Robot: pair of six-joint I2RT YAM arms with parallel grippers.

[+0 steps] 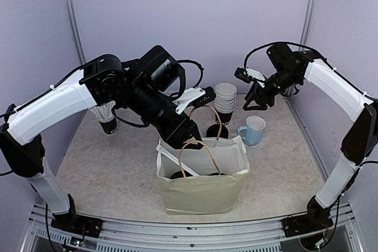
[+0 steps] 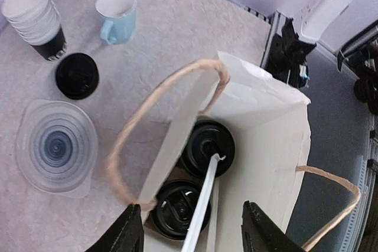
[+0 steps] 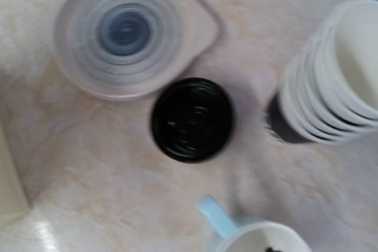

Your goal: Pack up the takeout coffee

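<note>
A white paper bag (image 1: 204,190) with twine handles stands in the middle of the table. Two takeout coffees with black lids (image 2: 208,147) (image 2: 179,209) stand inside it, and a white stick (image 2: 204,196) lies across them. My left gripper (image 1: 190,137) hangs open and empty just above the bag's mouth; its fingertips (image 2: 127,231) straddle the nearer cup. A loose black lid lies on the table behind the bag and also shows in the right wrist view (image 3: 192,119). My right gripper (image 1: 257,102) hovers above the mug. Its fingers do not show in its own view.
A stack of white-rimmed paper cups (image 1: 225,97) and a light blue mug (image 1: 253,131) stand behind and right of the bag. A clear plastic lid (image 2: 56,146) lies by the loose black lid. A black cup with white sticks (image 1: 107,119) stands at the far left.
</note>
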